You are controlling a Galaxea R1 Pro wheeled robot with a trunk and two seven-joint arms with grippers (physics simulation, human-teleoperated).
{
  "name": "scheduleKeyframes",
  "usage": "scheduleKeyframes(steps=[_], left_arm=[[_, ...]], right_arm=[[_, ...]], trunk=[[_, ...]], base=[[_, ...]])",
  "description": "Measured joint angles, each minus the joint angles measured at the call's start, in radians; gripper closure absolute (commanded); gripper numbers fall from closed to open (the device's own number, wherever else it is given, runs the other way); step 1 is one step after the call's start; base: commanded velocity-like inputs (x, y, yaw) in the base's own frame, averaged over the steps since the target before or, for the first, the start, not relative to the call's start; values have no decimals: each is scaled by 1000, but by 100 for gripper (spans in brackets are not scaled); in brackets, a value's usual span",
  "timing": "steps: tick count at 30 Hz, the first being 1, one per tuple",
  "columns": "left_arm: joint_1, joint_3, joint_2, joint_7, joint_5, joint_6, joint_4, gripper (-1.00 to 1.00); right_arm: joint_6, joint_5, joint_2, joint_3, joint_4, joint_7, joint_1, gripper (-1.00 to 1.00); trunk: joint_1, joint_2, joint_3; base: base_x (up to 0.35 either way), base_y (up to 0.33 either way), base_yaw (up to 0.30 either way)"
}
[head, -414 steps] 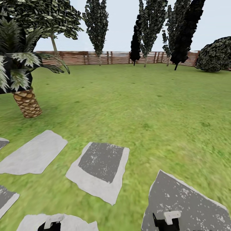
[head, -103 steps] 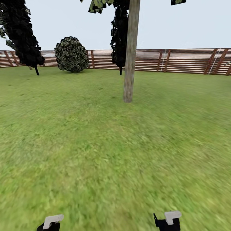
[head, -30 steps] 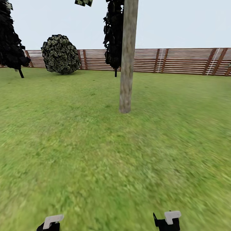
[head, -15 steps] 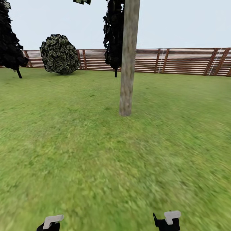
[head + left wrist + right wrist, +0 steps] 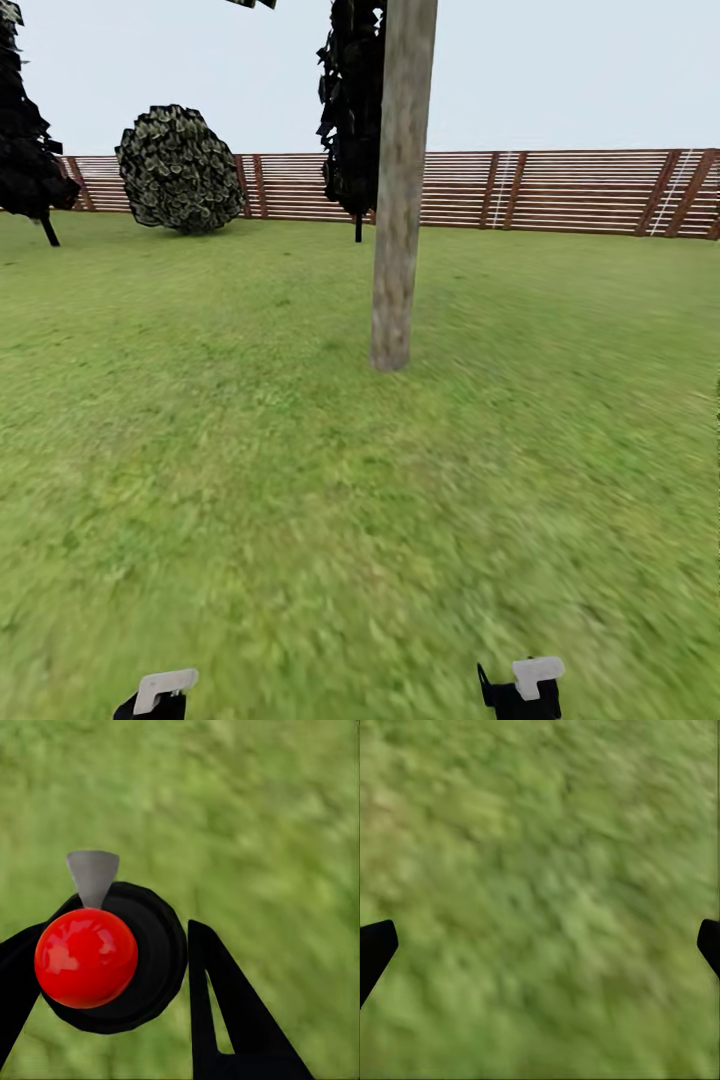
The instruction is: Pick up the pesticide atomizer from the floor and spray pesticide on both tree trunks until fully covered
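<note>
A tree trunk (image 5: 397, 200), thick and mottled grey-brown, rises from the lawn straight ahead, a few metres off, with bare bark. The pesticide atomizer (image 5: 86, 956) has a black round body, a glossy red ball top and a grey nozzle. My left gripper (image 5: 109, 949) is shut on it, black fingers (image 5: 217, 1005) on either side, over grass. My right gripper (image 5: 540, 945) is open with only grass between its tips. Both wrists show at the head view's lower edge: left gripper (image 5: 160, 693), right gripper (image 5: 527, 683).
A brown slatted fence (image 5: 560, 190) closes off the lawn behind the trunk. A round bush (image 5: 180, 170) stands at the back left, a dark narrow tree (image 5: 350, 110) behind the trunk, and another dark tree (image 5: 25, 150) at the far left. Open grass (image 5: 300, 500) lies between me and the trunk.
The view has advanced towards the trunk, which looms larger and nearer; the bush has drifted left. Much earlier I faced stone paving and a palm. Both arms keep their pose.
</note>
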Motion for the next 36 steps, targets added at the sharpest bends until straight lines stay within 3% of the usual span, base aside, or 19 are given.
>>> scheduleKeyframes(steps=[36], left_arm=[[0, 0, 1, -3, 1, -5, -2, 100]], right_arm=[[0, 2, -8, 1, 3, 0, 1, -100]], trunk=[[0, 0, 0]], base=[[338, -9, -17]])
